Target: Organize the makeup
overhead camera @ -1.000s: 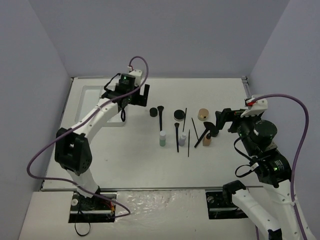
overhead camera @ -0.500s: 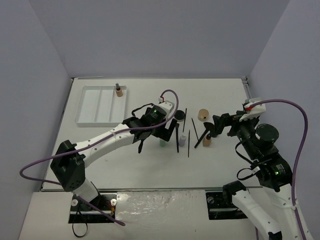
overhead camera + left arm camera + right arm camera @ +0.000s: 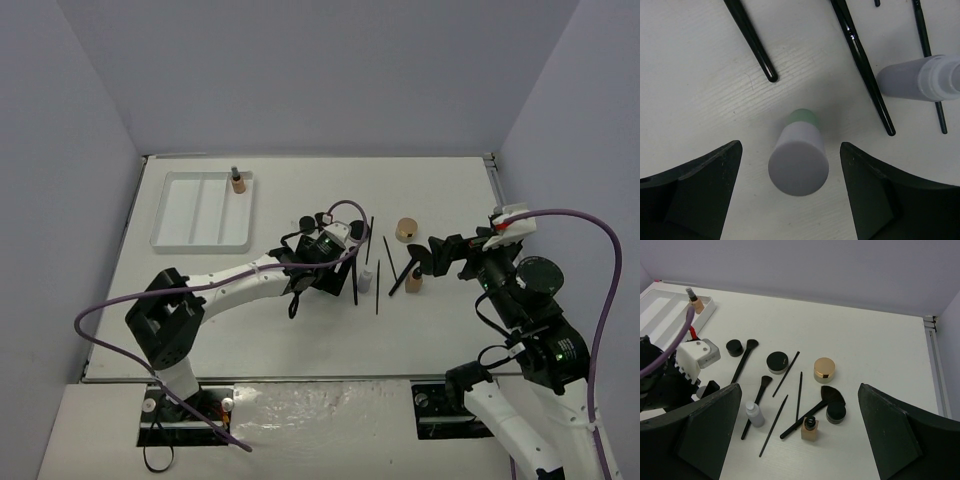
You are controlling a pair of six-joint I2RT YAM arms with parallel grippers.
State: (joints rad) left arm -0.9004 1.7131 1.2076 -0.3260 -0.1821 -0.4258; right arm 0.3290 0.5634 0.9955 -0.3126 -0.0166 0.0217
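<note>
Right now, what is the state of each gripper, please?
Left gripper: open, jaws on either side of the green bottle, not touching it.
Right gripper: open, holding nothing.

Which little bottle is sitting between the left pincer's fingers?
The green bottle with the pale cap. The lilac bottle is off to the side, outside the gap.

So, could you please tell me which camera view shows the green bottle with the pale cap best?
The left wrist view: the green bottle stands upright, close up, between the left end effector's open fingers. In the top and right wrist views the left arm covers it.
</note>
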